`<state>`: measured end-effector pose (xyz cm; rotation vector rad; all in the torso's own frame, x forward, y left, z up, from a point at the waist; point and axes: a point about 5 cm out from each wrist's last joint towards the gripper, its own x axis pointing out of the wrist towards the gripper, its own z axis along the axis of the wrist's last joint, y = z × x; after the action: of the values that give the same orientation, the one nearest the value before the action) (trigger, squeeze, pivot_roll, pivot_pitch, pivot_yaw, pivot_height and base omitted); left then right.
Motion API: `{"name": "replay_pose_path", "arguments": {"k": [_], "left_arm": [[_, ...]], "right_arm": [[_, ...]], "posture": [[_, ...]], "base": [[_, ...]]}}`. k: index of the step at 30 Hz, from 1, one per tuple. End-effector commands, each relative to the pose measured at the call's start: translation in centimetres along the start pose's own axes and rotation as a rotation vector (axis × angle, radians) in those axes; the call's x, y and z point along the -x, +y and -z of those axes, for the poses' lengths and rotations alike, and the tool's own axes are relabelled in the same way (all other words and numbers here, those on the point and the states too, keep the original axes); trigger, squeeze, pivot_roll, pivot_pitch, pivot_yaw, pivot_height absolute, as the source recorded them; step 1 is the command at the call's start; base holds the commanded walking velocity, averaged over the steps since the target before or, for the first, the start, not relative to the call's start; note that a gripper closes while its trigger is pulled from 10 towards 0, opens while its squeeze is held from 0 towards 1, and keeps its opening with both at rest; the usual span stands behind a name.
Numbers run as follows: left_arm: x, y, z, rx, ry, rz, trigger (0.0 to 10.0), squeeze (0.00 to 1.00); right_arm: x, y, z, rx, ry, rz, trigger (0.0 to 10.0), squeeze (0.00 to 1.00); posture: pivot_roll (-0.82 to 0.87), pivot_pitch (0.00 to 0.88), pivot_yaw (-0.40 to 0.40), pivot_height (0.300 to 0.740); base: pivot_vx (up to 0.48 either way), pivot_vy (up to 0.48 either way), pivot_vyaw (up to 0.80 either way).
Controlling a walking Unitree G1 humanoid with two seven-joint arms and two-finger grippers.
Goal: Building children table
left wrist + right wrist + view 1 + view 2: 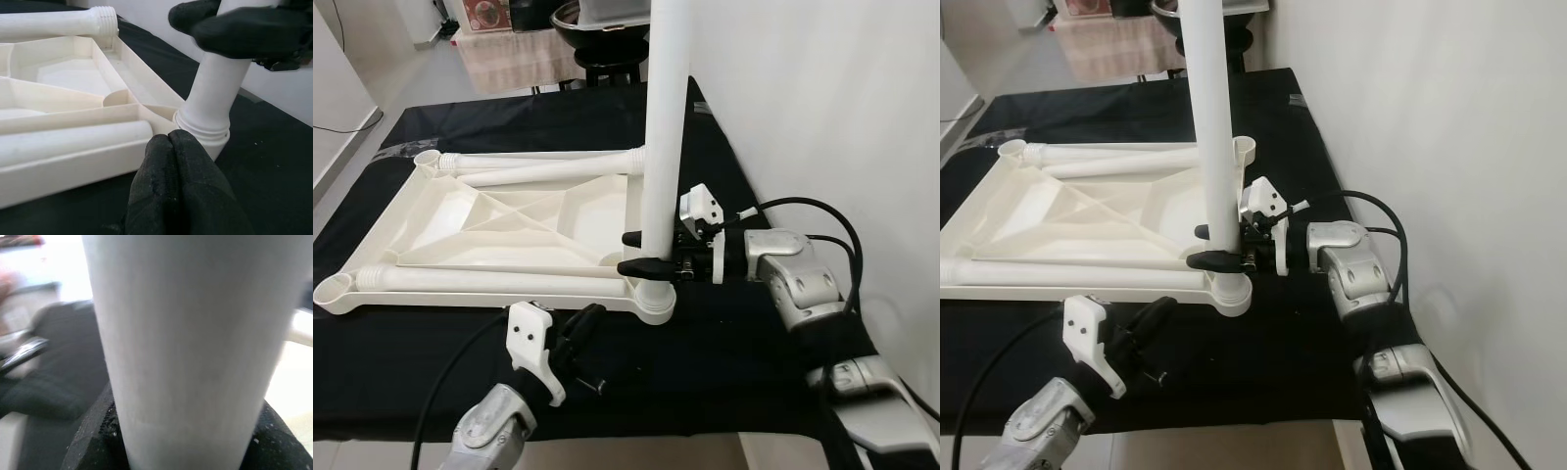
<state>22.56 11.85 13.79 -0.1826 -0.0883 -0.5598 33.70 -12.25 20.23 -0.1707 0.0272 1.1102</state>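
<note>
While your right gripper (641, 253) was grasping the upright leg (664, 127) near its base, one black finger on each side of the tube, the leg stood in the corner socket (655, 302) of the tabletop (509, 220), a little below the centre of the frame. You could see the tabletop lying upside down on the black cloth (724, 362), ribs facing up, in the middle left of the frame. Three more legs (548, 168) lay flat on it, along its far and near edges, and one threaded end (102, 18) showed in the upper left of the left wrist view. Your left gripper (582, 328) was at the bottom centre, just in front of the socket, with its fingers (178, 191) pressed together and holding nothing. Whether it touched the tabletop, I cannot tell. The white wall (822, 108) filled the right side.
</note>
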Motion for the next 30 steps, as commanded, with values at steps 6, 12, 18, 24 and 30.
{"name": "replay_pose_path", "arguments": {"k": [6, 12, 18, 24, 30], "left_arm": [[0.2, 0.3, 0.2, 0.002, 0.009, 0.003, 10.0, 0.00], [-0.1, 0.3, 0.4, 0.004, 0.016, 0.008, 10.0, 0.00], [-0.1, 0.2, 0.3, 0.001, 0.002, -0.012, 10.0, 0.00], [-0.2, 0.2, 0.1, 0.003, -0.004, -0.014, 10.0, 0.00], [-0.3, 0.1, 0.1, 0.005, -0.004, -0.008, 10.0, 0.00]], "right_arm": [[-2.1, 5.8, 5.6, -0.201, 0.212, 0.596, 0.0, 0.00], [-3.9, 5.0, 4.9, -0.128, 0.198, 0.553, 0.0, 0.00], [-4.0, 4.6, 4.1, -0.183, 0.108, 0.515, 10.0, 1.00], [-3.4, 4.4, 2.0, -0.179, -0.015, 0.233, 10.0, 1.00], [-2.3, 2.1, 0.1, -0.072, -0.047, 0.031, 10.0, 0.00]], "posture": [[-0.03, 0.140, 0.036, 0.740], [-0.01, 0.126, 0.017, 0.740], [-0.01, 0.134, 0.009, 0.740], [-0.01, 0.140, 0.017, 0.740], [0.00, 0.148, 0.021, 0.740]], "base": [[0.000, 0.000, 0.00], [0.000, 0.000, 0.00], [0.000, 0.000, 0.00], [0.000, 0.000, 0.00], [0.000, 0.000, 0.00]]}}
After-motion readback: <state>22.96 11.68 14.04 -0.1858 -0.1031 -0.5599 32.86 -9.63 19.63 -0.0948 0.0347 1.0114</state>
